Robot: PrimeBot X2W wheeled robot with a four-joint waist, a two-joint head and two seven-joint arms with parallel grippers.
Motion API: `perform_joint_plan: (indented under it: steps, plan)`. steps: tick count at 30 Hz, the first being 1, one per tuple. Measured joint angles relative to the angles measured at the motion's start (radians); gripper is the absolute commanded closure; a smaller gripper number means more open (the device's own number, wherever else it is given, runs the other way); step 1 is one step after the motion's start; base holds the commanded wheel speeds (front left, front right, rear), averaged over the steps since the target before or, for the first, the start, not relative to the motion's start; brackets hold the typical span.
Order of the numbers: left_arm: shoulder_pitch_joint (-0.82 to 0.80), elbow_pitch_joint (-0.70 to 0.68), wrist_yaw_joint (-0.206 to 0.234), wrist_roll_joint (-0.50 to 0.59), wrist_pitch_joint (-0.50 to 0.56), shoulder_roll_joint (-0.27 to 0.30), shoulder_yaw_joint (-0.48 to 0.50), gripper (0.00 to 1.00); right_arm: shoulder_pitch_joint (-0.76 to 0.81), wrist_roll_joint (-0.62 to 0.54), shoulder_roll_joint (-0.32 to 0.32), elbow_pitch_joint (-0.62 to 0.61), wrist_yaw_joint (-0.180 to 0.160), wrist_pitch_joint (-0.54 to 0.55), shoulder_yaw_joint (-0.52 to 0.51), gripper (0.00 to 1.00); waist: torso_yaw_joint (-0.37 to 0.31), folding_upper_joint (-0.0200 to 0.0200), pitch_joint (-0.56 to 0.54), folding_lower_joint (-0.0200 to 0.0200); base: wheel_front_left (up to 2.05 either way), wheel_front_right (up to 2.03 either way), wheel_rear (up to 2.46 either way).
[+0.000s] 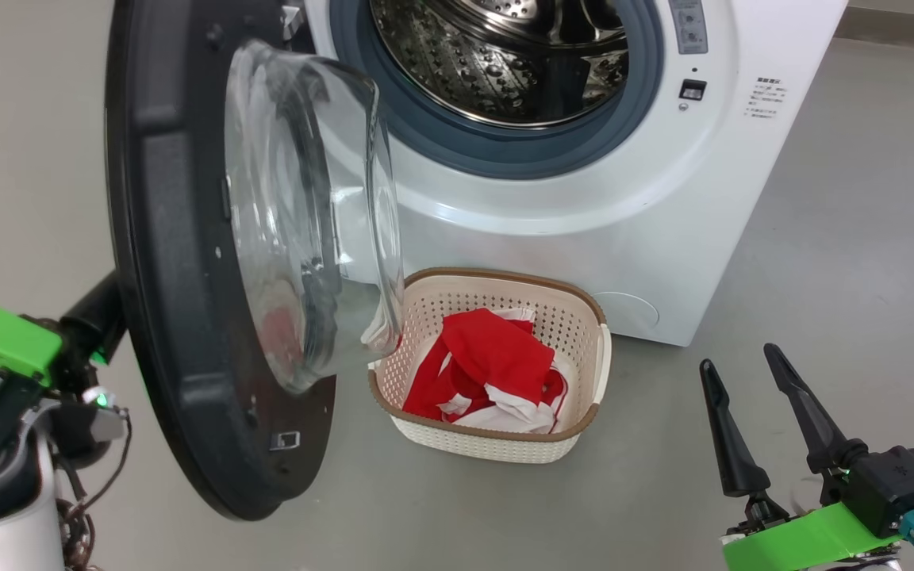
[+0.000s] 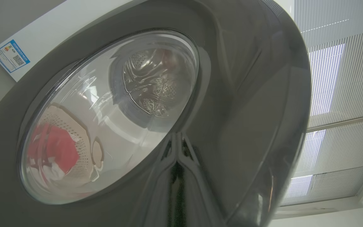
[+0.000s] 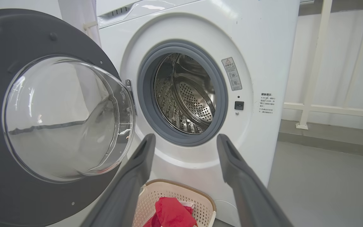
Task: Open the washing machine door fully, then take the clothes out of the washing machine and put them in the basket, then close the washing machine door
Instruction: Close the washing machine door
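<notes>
The washing machine (image 1: 584, 238) stands with its steel drum (image 1: 505, 55) showing no clothes. The washing machine door (image 1: 171, 277) hangs open, swung out to the left, its glass bowl facing the machine. In front of the washer sits the basket (image 1: 505, 276) with the red and white clothes (image 1: 497, 357) in it. My left arm (image 1: 92, 317) reaches behind the door. In the left wrist view my left gripper (image 2: 177, 138) is shut, its tips at the door's glossy outer rim (image 2: 247, 110). My right gripper (image 1: 739, 357) is open and holds nothing, to the right of the basket.
Grey floor (image 1: 822, 277) spreads to the right of the machine and in front of the basket. A white railing (image 3: 314, 63) stands by the wall on the right. Window blinds (image 2: 336, 94) show past the door's edge. A blue label (image 2: 10, 55) sits on the washer.
</notes>
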Motion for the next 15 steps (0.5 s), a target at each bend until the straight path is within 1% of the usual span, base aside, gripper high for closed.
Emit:
perform_joint_plan:
  steps: [4,10,12,15]
  plan:
    - [0.024,-0.012,0.008,-0.025,-0.019,-0.002,-0.028,1.0,0.0,0.013,0.0,0.0,0.0,0.0,-0.001,0.0,-0.013,0.0,0.001,0.0,0.0,0.0,0.0]
    - [0.051,-0.032,0.007,-0.088,-0.062,-0.002,-0.085,1.0,-0.001,0.02,0.0,0.0,0.0,0.0,-0.001,0.0,-0.039,0.0,0.005,0.0,0.0,0.0,0.0]
    - [0.058,-0.036,0.005,-0.112,-0.078,-0.002,-0.107,1.0,-0.001,0.021,0.0,0.0,0.0,0.0,-0.002,0.0,-0.048,0.0,0.004,0.0,0.0,0.0,0.0]
    - [0.075,-0.045,-0.009,-0.141,-0.104,-0.002,-0.144,1.0,-0.001,0.022,0.0,0.0,0.0,0.0,-0.003,0.0,-0.061,0.0,0.003,0.0,0.0,0.0,0.0]
